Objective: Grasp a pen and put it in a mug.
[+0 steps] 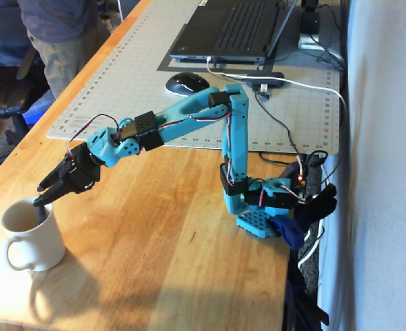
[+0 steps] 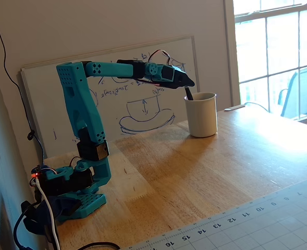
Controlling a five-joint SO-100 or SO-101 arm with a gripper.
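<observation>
Pen dropped in the mug, gripper let go

The pen (image 2: 188, 93) leans inside the mug (image 2: 201, 115); the gripper (image 1: 44, 199), spread and empty just above the rim, should lift straight up to avoid tipping it.

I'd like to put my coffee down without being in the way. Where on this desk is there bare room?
The bare wood between the cream-white ceramic mug and the teal arm's base is free. It is crowded on the grey cutting mat, around the black laptop and the mouse, and by the cables beside the base.
</observation>
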